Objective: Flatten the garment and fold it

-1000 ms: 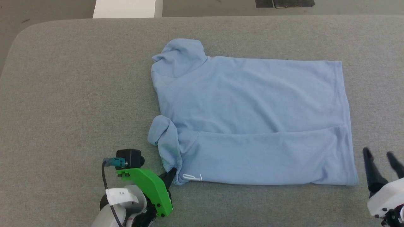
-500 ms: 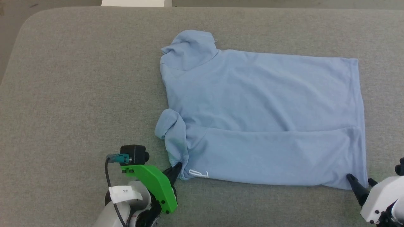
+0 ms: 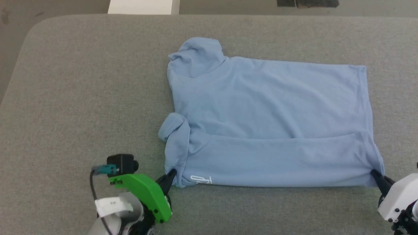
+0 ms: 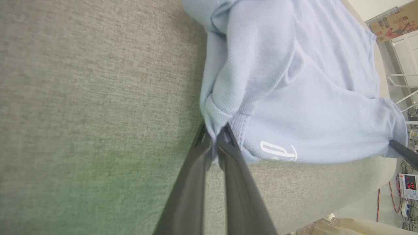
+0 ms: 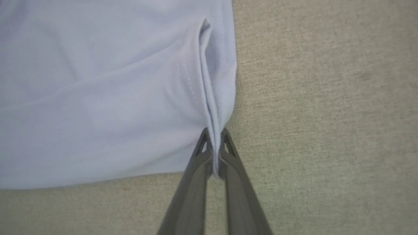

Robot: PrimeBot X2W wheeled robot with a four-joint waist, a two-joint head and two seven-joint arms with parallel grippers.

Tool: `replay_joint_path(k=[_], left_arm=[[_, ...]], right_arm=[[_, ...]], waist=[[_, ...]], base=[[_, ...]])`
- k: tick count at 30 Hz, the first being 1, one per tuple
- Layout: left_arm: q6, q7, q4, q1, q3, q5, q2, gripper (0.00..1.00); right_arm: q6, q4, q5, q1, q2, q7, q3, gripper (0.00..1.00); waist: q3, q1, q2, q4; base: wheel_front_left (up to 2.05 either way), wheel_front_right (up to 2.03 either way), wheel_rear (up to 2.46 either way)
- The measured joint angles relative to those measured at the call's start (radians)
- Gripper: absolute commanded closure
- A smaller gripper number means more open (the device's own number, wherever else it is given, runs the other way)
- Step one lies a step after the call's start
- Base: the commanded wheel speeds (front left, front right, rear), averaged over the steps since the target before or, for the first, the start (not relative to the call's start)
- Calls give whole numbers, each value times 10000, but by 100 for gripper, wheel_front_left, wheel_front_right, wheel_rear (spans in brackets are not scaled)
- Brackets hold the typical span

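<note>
The garment (image 3: pixel 267 124), a light blue T-shirt, lies across the grey table with its near long edge folded over and small white lettering (image 3: pixel 200 179) at the near left. My left gripper (image 3: pixel 171 175) is shut on the garment's near left corner (image 4: pixel 225 107); the fabric is pinched between its fingers (image 4: pixel 214 140). My right gripper (image 3: pixel 375 174) is shut on the near right hem corner (image 5: pixel 215 107), the cloth bunched into a ridge between its fingers (image 5: pixel 214 138). A rolled sleeve (image 3: pixel 173 127) sits at the left edge.
The grey fabric-covered table (image 3: pixel 81 98) has open surface to the left of the garment and a narrow strip along the near edge. A white block (image 3: pixel 143 6) stands beyond the far edge. Room equipment (image 4: pixel 408 186) shows past the table in the left wrist view.
My right gripper moved in from the right and closed on the garment's near right corner. The left gripper kept its grip. The camera shifted slightly.
</note>
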Motion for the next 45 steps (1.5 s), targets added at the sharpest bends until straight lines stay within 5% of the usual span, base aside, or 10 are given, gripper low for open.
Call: replay_joint_path(k=[15, 27, 28, 29, 30, 31, 32, 40, 45], left_arm=[[872, 694, -2986, 2891, 174, -430, 533, 100], [805, 288, -1758, 3270, 274, -892, 253, 100], [752, 75, -1578, 3213, 303, -836, 205, 81], [679, -98, -1406, 3122, 320, -796, 163, 18], [635, -194, -1256, 3033, 341, -796, 117, 9], [612, -270, -1049, 2910, 355, -796, 73, 0], [548, -320, -884, 2805, 359, -796, 54, 0], [403, -640, -456, 2482, 443, -792, 6, 0], [564, -1210, -1448, 2521, 857, -454, 286, 0]], right_arm=[[0, -1916, 608, 1726, 750, 464, -823, 100], [0, -1313, 468, 2307, 876, 416, -627, 100], [0, -1198, 474, 2300, 884, 280, -623, 100], [0, -1060, 479, 2269, 890, 111, -644, 88], [0, -953, 472, 2242, 890, 8, -640, 79], [0, -844, 412, 2211, 888, -96, -616, 57], [0, -750, 368, 2176, 888, -205, -587, 0], [0, -493, 297, 1828, 886, -616, -454, 0], [0, -1513, 364, 1838, 874, -934, -631, 0]], waist=[[-612, 0, 0, -5], [-872, 0, 0, 34], [-878, 0, 0, 47], [-883, 0, 0, 53], [-886, 0, 0, 55], [-887, 0, 0, 57], [-886, 0, 0, 57], [-873, 0, 0, 0], [-872, 0, 0, -4]], base=[[0, 0, 0], [0, 0, 0], [0, 0, 0], [0, 0, 0], [0, 0, 0], [0, 0, 0], [0, 0, 0], [0, 0, 0], [0, 0, 0]])
